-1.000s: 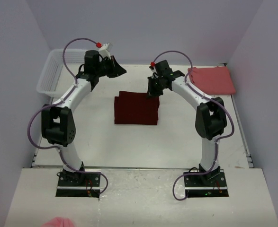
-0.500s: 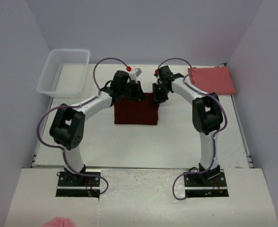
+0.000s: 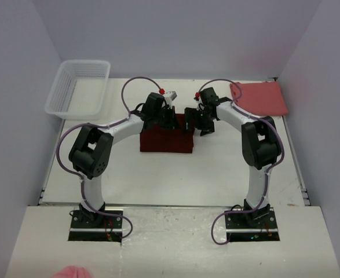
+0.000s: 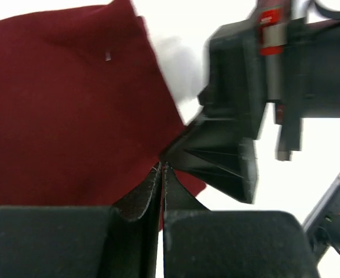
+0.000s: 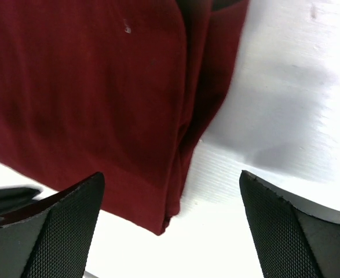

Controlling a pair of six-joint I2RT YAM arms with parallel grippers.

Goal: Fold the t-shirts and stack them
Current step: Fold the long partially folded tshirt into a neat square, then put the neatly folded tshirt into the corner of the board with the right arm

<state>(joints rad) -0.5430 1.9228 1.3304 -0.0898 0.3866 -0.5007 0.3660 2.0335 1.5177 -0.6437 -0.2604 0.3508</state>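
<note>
Maroon t-shirt [image 3: 165,141] lies folded mid-worktop [image 3: 158,174]; salmon t-shirt [image 3: 259,97] is folded at the far-right corner, well apart. Left hand [image 3: 169,120] is closed at maroon's far edge; right hand [image 3: 201,124] is spread wide, empty, by its right edge. Stacking is judged next: one shirt to be gripped & carried onto the other.

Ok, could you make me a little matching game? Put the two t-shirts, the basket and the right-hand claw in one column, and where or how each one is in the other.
Things:
1. dark red t-shirt
2. pink t-shirt
3. white basket
4. right claw

Place or state:
A. far right corner of the table
B. wide open
C. far left corner of the table
D. middle of the table, between the two arms

Pairs: 1-D, 2-A, 3-C, 4-B
</note>
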